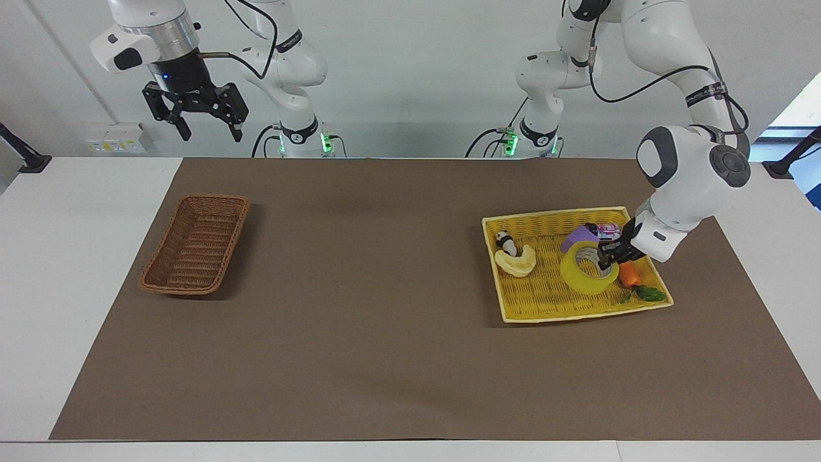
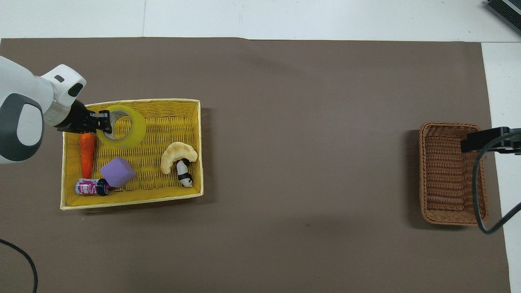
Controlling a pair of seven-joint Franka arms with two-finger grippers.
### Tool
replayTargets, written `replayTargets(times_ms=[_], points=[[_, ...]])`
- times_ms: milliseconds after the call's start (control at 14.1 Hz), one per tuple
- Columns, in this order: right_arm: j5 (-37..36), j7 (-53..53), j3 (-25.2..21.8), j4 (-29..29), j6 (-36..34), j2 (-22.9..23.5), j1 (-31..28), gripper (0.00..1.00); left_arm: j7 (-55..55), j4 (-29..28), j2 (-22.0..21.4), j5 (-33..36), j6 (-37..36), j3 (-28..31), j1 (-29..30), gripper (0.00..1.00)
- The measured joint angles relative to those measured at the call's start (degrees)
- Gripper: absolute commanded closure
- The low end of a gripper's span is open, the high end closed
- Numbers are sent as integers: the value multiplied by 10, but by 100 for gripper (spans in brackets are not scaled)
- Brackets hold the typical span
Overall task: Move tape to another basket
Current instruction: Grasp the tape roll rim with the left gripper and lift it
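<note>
Right tool (image 1: 204,131) spread, idle; left tool (image 1: 606,262) pinching tape (image 1: 585,276).

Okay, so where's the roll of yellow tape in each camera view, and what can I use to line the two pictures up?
Facing view: the tape is at right of centre, over the yellow basket, held by the left gripper.
Overhead view: the tape is at upper left, by the orange carrot.
Shared landmark: the brown wicker basket.
</note>
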Motion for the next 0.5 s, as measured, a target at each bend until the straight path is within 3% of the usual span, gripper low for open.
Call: replayTargets(times_ms=[498], points=[[0,0,0,0,0,0,0,0,-57,1,0,0,-1,-12,-30,100]])
